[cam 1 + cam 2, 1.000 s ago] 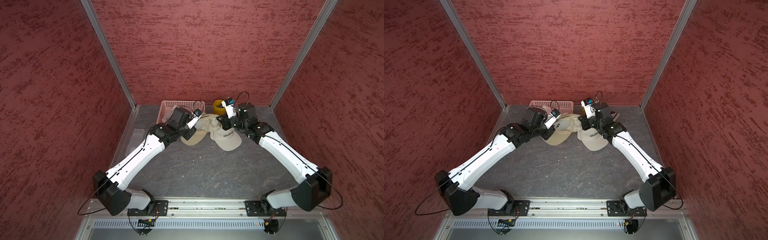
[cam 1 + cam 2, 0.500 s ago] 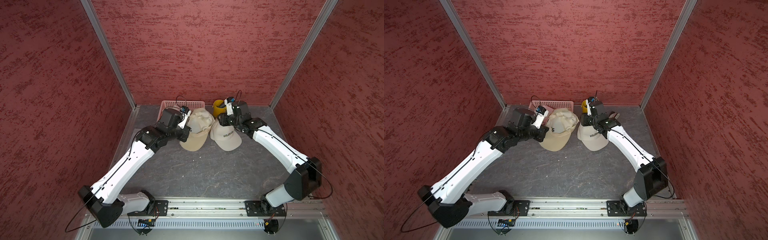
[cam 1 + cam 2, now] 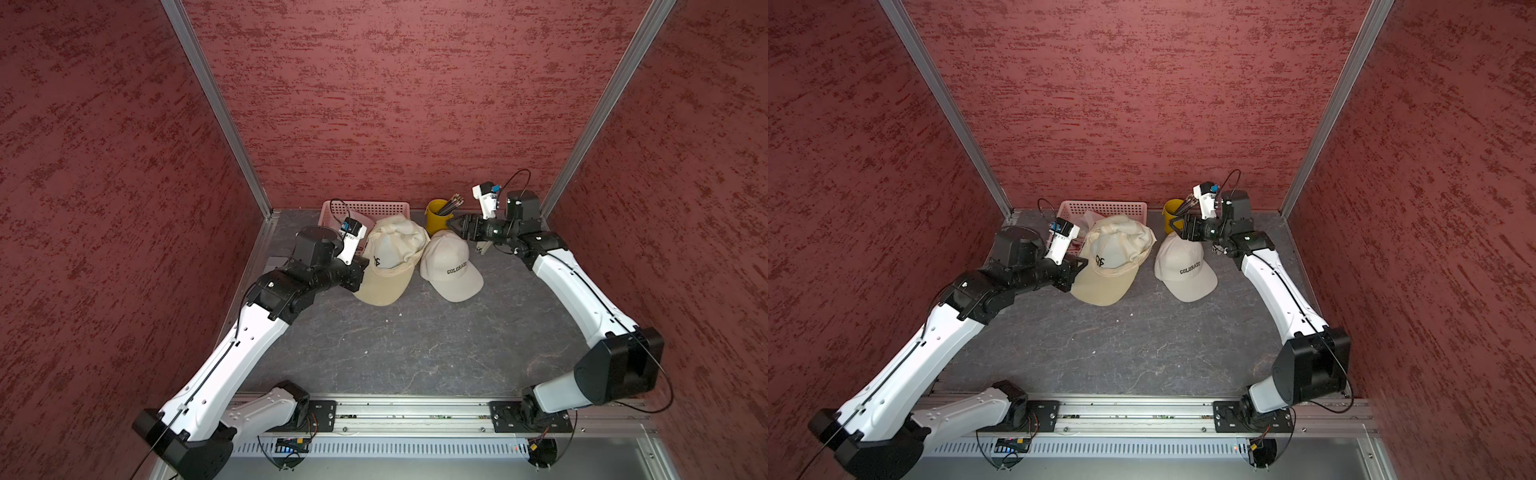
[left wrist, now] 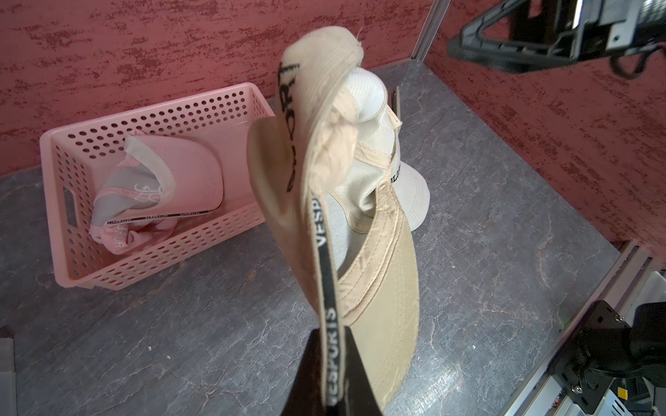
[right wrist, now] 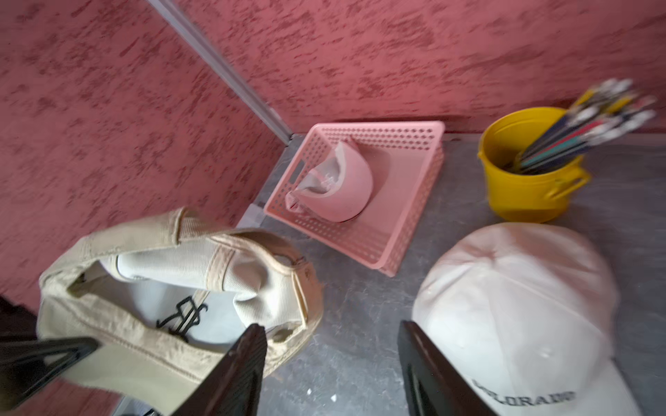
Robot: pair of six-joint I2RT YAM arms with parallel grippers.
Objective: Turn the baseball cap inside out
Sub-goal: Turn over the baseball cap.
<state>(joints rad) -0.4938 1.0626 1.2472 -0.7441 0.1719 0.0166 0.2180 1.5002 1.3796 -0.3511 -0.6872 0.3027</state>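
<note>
The tan baseball cap (image 3: pixel 390 259) (image 3: pixel 1113 259) hangs at the back middle, crown crumpled, brim pointing to the front. My left gripper (image 3: pixel 360 275) (image 3: pixel 1077 271) is shut on the cap's edge. In the left wrist view the lettered black inner band (image 4: pixel 326 273) runs down between the fingers of the left gripper (image 4: pixel 333 363), and pale lining shows inside the cap (image 4: pixel 364 173). My right gripper (image 3: pixel 454 223) (image 3: pixel 1179 227) is to the cap's right, open and holding nothing. In the right wrist view the right gripper (image 5: pixel 331 333) has bare floor in its gap, beside the cap (image 5: pixel 151 288).
A white cap lettered COLORADO (image 3: pixel 451 266) (image 3: pixel 1185 268) (image 5: pixel 515 306) lies just below the right gripper. A pink basket (image 3: pixel 365 205) (image 4: pixel 151 108) at the back wall holds a pink cap (image 4: pixel 162 180). A yellow cup of pencils (image 3: pixel 436 216) (image 5: pixel 526 187) stands right of the basket.
The right gripper has opened, let go of the tan cap and drawn back to the right. The left arm has pulled back to the left with the cap still gripped.
</note>
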